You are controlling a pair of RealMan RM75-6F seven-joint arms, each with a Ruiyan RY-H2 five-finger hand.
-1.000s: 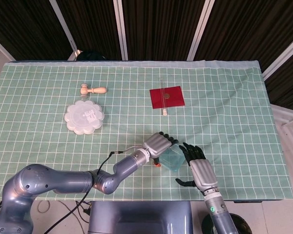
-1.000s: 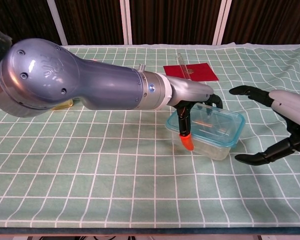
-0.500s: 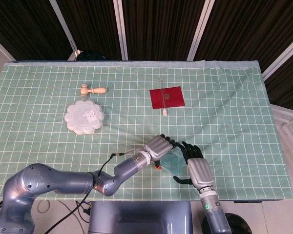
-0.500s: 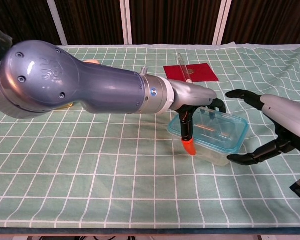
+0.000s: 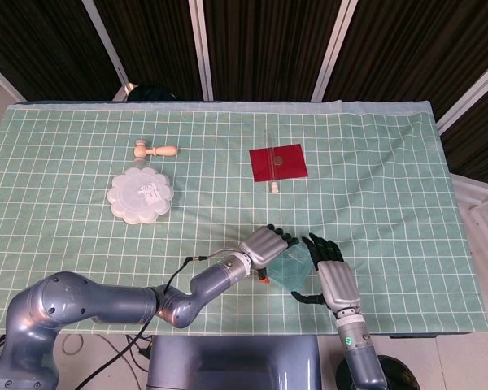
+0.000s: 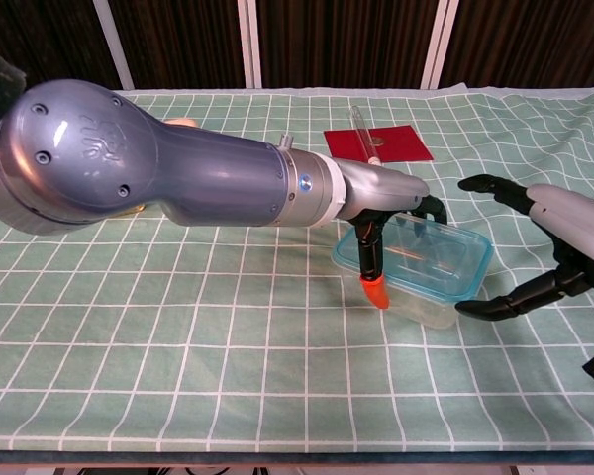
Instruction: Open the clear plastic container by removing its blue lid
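The clear plastic container [image 6: 428, 265] [image 5: 291, 268] with its blue lid [image 6: 472, 278] on sits near the table's front edge. My left hand [image 6: 391, 201] [image 5: 264, 244] grips its left end, fingers curled over the far rim and the orange-tipped thumb [image 6: 374, 289] pressed against the near side. My right hand [image 6: 566, 247] [image 5: 333, 276] is spread at the container's right end. Its thumb reaches toward the near right corner and its fingers arch over the far side. I cannot tell whether it touches the box.
Further back on the green checked cloth lie a red square [image 5: 277, 161] with a glass tube [image 6: 361, 124], a white flower-shaped box [image 5: 141, 193] and a wooden piece [image 5: 154, 149]. My bulky left forearm [image 6: 178, 178] fills the chest view's left.
My right hand has moved in closer to the container's right end. The container and my left hand have shifted slightly to the right.
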